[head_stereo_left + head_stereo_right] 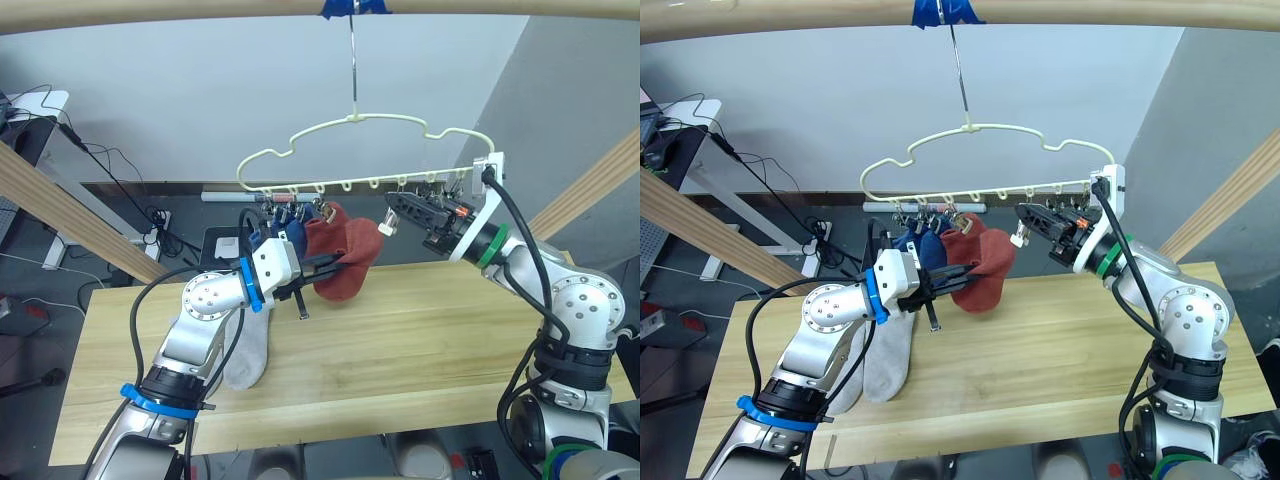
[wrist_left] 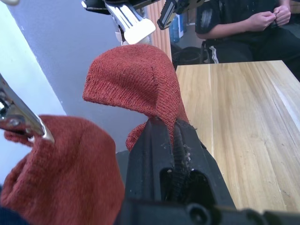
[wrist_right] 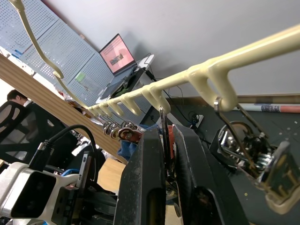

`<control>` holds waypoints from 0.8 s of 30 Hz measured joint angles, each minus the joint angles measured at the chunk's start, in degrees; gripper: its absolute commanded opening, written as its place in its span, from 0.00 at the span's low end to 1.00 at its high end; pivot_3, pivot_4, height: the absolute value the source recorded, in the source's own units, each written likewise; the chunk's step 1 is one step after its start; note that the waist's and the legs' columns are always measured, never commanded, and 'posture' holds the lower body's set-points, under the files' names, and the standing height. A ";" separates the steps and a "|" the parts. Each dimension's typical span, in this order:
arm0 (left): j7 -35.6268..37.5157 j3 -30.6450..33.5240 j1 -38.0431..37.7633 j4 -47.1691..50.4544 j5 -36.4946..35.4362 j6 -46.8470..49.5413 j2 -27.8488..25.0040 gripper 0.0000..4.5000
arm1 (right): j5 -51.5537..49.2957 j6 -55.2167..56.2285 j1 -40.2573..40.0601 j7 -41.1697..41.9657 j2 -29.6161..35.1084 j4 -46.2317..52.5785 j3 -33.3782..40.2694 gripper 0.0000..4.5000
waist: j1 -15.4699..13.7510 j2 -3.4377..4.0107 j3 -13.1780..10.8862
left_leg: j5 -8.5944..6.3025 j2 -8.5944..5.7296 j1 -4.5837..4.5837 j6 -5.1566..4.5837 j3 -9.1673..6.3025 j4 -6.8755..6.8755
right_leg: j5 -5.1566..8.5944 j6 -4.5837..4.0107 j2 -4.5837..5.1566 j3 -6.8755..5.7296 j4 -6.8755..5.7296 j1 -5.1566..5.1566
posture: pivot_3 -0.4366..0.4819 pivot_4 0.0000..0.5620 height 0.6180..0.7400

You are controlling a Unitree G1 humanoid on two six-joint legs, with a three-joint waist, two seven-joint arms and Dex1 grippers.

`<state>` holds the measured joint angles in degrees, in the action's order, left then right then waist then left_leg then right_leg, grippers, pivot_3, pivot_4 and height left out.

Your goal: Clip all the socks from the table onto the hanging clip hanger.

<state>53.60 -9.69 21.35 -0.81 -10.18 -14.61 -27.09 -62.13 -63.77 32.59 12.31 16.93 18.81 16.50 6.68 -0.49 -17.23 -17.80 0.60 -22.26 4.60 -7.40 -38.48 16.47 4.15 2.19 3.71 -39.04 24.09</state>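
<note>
Reaching forward over the table point(image 1: 420, 350), the left gripper point(image 1: 335, 264) clamps a rust red sock point(image 1: 345, 262) hanging toe-down beneath the clip hanger point(image 1: 360, 150). The right gripper point(image 1: 392, 208), raised leftward, apparently pinches a clip point(image 3: 164, 129).

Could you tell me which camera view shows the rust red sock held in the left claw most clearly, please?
The left wrist view: the rust red sock rises close up from the shut left claw. Both eye views show it smaller, under the clip hanger, partly overlapping another red sock.
</note>
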 measured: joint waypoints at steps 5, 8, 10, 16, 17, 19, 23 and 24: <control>-0.16 -0.01 0.02 0.00 0.00 0.25 0.59 0.00 | -2.02 0.01 0.00 -1.74 -0.02 0.00 -0.15 0.00 | 0.03 0.00 0.00 | 0.00 0.00 0.00 0.00 0.00 0.00 | 0.00 0.00 0.00 0.00 0.00 0.00 | 0.30 0.54 1.00; -0.23 -0.12 0.03 0.03 0.02 0.30 1.24 0.00 | -2.36 0.19 -0.02 -2.82 -0.44 0.00 -0.71 0.00 | 0.04 0.00 0.00 | 0.00 0.00 0.00 0.00 0.00 0.00 | 0.00 0.00 0.00 0.00 0.00 0.00 | 0.31 0.55 1.00; -0.28 -0.21 0.15 0.14 0.05 0.35 1.79 0.00 | -2.59 0.43 -0.02 -3.55 -0.86 0.00 -1.10 0.00 | 0.05 0.00 0.00 | 0.00 0.00 -0.01 0.00 -0.01 0.00 | 0.00 0.00 0.00 -0.01 0.00 0.00 | 0.31 0.55 1.00; -0.34 -1.22 0.28 0.51 0.12 0.40 2.35 0.00 | -3.27 0.93 -0.02 -4.77 -1.20 0.00 -2.12 0.00 | 0.08 0.00 0.00 | 0.00 0.00 -0.01 0.00 -0.01 0.00 | 0.00 0.00 0.00 -0.01 0.00 0.01 | 0.31 0.54 1.00; -0.39 -1.22 0.33 0.51 0.12 0.40 2.39 0.00 | -3.29 0.97 -0.02 -4.89 -1.20 0.00 -2.12 0.00 | 0.08 0.00 0.00 | 0.00 0.00 -0.01 0.00 -0.02 0.00 | 0.00 0.00 0.00 -0.01 0.00 0.01 | 0.31 0.54 1.00; -0.45 -1.22 0.76 0.51 0.13 0.40 2.52 0.00 | -3.36 1.01 -0.02 -4.96 -1.21 0.00 -2.17 0.00 | 0.08 0.00 0.00 | 0.00 0.00 -0.01 -0.01 -0.01 0.00 | 0.00 0.00 0.00 -0.01 0.00 0.01 | 0.31 0.54 1.00; -0.48 -1.22 1.48 0.51 0.15 0.42 2.73 0.00 | -3.54 1.06 -0.02 -4.90 -1.15 -0.01 -3.13 0.17 | 0.11 0.00 0.00 | 0.00 0.00 -0.01 -0.01 -0.01 0.00 | 0.00 0.00 -0.01 -0.01 0.00 0.01 | 0.32 0.54 1.00; -0.48 -1.22 1.48 0.51 0.15 0.46 2.73 0.00 | -3.53 1.07 -0.04 -4.83 -1.05 -0.01 -3.38 0.23 | 0.13 0.00 0.00 | 0.00 0.00 -0.01 -0.01 -0.01 0.01 | 0.00 0.00 -0.01 -0.01 0.01 0.01 | 0.32 0.54 1.00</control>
<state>53.12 -10.90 22.82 -0.29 -10.03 -14.15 -24.35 -65.67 -62.71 32.54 7.48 15.88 18.81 13.12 6.81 -0.49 -17.23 -17.80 0.60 -22.27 4.59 -7.41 -38.48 16.47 4.15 2.18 3.71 -39.04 24.10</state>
